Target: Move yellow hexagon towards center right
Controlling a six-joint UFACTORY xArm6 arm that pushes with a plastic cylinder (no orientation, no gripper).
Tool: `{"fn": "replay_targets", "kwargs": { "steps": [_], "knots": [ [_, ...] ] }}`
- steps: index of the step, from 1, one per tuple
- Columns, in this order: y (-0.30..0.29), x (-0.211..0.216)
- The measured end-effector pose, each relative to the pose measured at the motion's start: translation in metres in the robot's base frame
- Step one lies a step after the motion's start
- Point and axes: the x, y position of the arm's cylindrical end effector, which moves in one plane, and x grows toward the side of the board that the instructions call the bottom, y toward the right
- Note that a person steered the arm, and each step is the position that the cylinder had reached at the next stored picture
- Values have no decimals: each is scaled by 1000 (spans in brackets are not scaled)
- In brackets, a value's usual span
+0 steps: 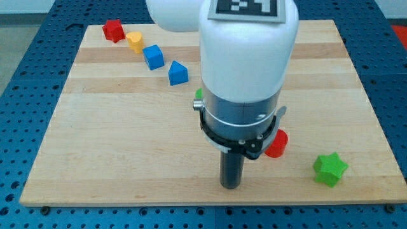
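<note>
Wooden board on blue pegboard; my tip, no fingers fitted, stands well apart from yellow hexagon.

A pale wooden board is laid on a blue metal table dotted with small holes.

The board is pale wood with visible grain running in glued strips, smooth and matt. The blocks look like smooth plastic with a slight sheen: the yellow hexagon, the red block, the blue cube and the green star. The arm's housing is glossy white plastic above a brushed metal collar. The rod is dark and matt.
</note>
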Motion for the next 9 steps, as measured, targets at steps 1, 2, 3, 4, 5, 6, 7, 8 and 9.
{"fn": "replay_targets", "kwargs": {
  "steps": [1, 2, 3, 4, 5, 6, 7, 8, 9],
  "knots": [
    [-5, -36],
    [-10, -54],
    [-16, -83],
    [-16, -123],
    [-13, -148],
    [-26, -149],
    [-21, -151],
    [11, -152],
    [39, -158]
  ]
}}
